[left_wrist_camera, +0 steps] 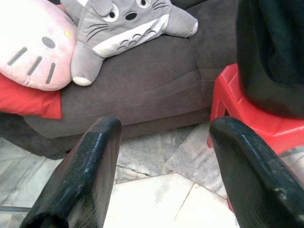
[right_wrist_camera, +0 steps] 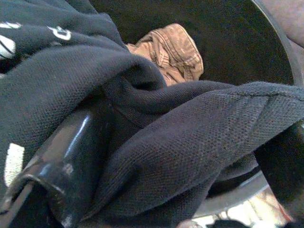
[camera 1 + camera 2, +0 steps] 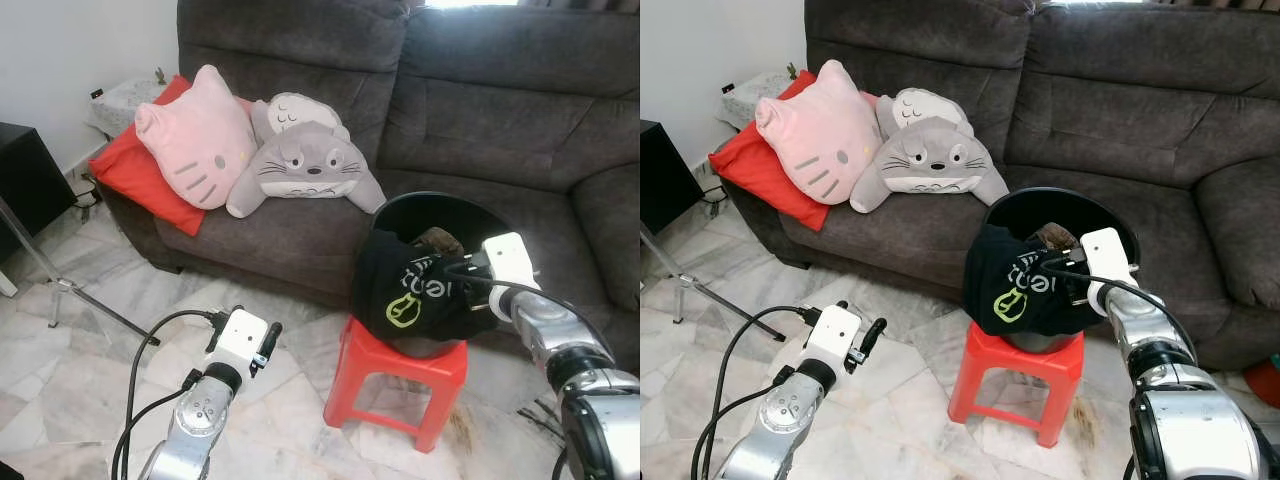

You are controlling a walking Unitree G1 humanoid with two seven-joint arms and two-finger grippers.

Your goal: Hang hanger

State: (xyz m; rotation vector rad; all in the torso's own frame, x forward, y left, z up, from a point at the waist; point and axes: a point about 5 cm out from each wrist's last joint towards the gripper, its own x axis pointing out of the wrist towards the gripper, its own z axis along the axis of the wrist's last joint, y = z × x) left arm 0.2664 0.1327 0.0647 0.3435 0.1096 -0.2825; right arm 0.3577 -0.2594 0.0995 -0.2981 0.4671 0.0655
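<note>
A black shirt (image 3: 410, 290) with a green and white print hangs over the front rim of a black basin (image 3: 440, 200) that stands on a red stool (image 3: 400, 365). A brown garment (image 2: 171, 50) lies inside the basin. My right gripper (image 3: 462, 285) is pushed into the shirt at the basin's right front. It stands open, with a thick fold of the black cloth between its two fingers (image 2: 71, 156). My left gripper (image 3: 243, 325) hovers high over the marble floor to the left of the stool, open and with nothing in it.
A dark grey sofa (image 3: 500, 110) stands right behind the stool. On it lie a pink cat cushion (image 3: 195, 140), a grey plush (image 3: 305, 165) and a red cushion (image 3: 130, 170). A metal stand's legs (image 3: 60, 285) and a black cabinet (image 3: 25, 180) are at the left.
</note>
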